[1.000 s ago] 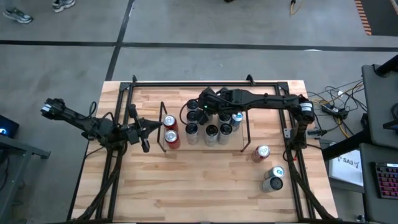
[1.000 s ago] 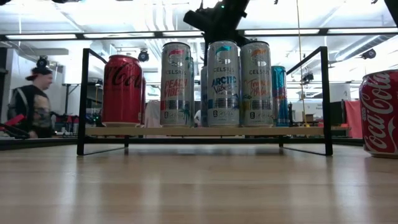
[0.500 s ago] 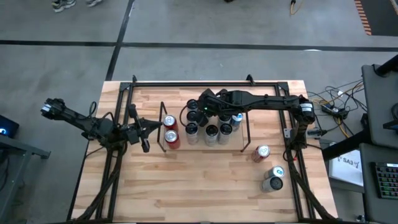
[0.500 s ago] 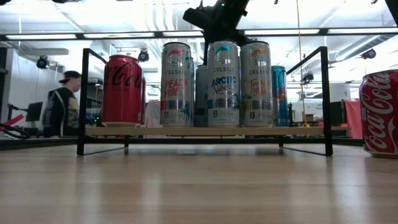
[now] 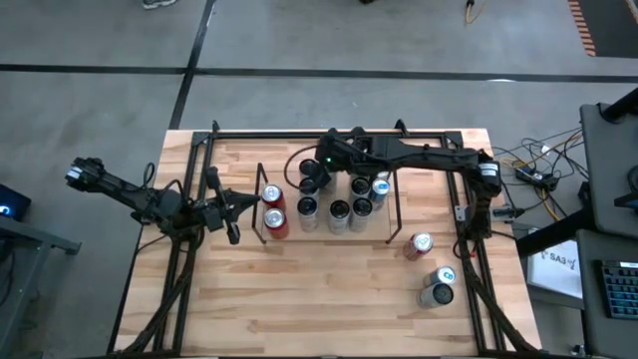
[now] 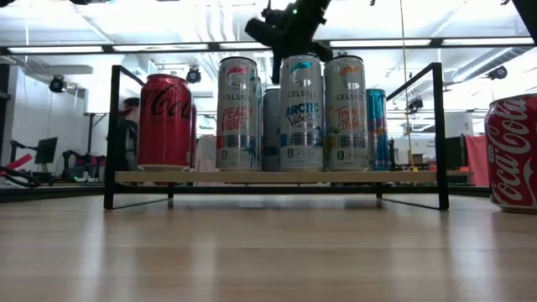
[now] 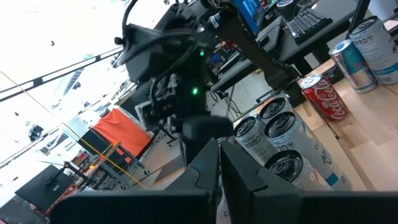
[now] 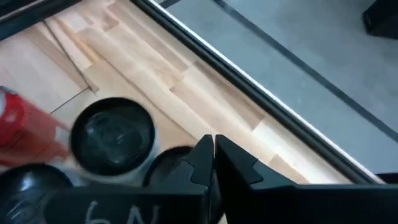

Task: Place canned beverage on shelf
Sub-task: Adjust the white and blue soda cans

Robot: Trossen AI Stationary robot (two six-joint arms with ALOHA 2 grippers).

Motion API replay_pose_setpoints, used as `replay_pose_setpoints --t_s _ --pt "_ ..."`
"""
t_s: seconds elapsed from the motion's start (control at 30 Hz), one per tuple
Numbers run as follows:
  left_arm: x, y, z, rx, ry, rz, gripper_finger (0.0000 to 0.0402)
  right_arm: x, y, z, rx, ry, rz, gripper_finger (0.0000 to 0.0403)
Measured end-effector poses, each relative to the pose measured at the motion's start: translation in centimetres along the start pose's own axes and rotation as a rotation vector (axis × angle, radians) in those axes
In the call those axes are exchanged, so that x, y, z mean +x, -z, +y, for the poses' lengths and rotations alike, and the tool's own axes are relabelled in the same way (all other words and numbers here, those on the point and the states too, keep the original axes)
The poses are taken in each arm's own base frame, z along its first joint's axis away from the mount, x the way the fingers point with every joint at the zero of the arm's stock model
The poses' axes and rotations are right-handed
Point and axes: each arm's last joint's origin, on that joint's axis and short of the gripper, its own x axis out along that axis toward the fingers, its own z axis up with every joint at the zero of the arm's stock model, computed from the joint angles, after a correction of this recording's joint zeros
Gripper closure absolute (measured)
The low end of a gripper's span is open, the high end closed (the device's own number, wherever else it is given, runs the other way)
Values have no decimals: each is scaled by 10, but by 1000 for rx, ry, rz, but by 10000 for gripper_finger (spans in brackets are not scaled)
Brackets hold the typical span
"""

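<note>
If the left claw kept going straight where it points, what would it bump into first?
Probably the shelf's wire end frame, then the red cola cans just behind it. The left gripper, shut, points right at them, though its height is unclear.

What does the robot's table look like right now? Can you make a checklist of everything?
Surface: wooden table, clean.
Job's things: shelf holds two red cans and several silver cans.
Clutter: three cans lie or stand on the table off the shelf, on the right.
Grippers: right gripper shut, above the shelf's back row, holding nothing; left gripper shut, beside the shelf's left end.
Cables: bundle off the table's right edge.
Surroundings: grey floor, a person in the low view's background.
</note>
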Motion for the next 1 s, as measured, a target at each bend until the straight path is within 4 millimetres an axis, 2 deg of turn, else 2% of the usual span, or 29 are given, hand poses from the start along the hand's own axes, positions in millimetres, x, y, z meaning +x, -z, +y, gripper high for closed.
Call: replay_pose_setpoints --t_s 0.33,0.83,1.0 --pt "0 0 0 2 1 1 402 25 -1 0 -31 -32 21 394" --pt "0 0 -1 4 2 2 402 21 7 -5 -24 7 100 394" --pt "0 0 -1 4 2 2 402 16 4 -6 -25 3 102 394"
